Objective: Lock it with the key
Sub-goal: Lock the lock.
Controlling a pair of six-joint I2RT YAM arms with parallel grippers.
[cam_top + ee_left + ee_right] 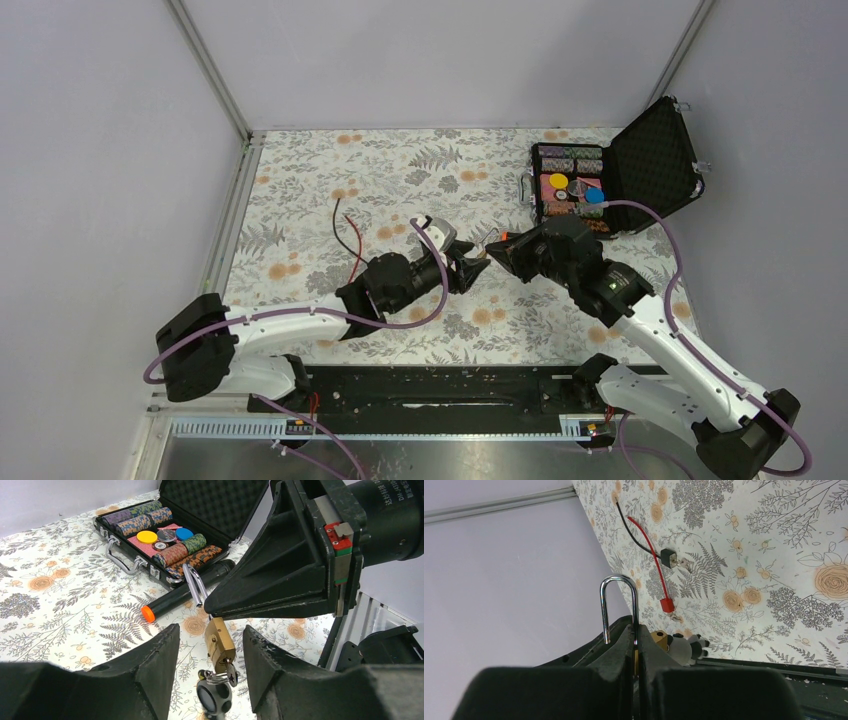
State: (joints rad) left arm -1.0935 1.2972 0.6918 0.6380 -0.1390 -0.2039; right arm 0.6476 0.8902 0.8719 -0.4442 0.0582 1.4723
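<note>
Right fingers (280, 580) clamp the shackle (619, 605) of the padlock (219, 642). Our left fingers (150, 665) stand apart, flanking the key (231, 674) seated under its hanging brass body. We judge the key small, stiff and slippery: pinch its flat head.

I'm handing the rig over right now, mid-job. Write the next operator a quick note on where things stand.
Right gripper: shut on the shackle of the brass padlock, holding it in the air.
Left gripper: open, fingers either side of the padlock body, not touching it.
Key: appears to be seated in the padlock's bottom, ring hanging below.
Done: padlock picked up, key in place.
Left: the shackle is open, one leg free. Probably grip the body or key, close the shackle, then turn the key.
</note>
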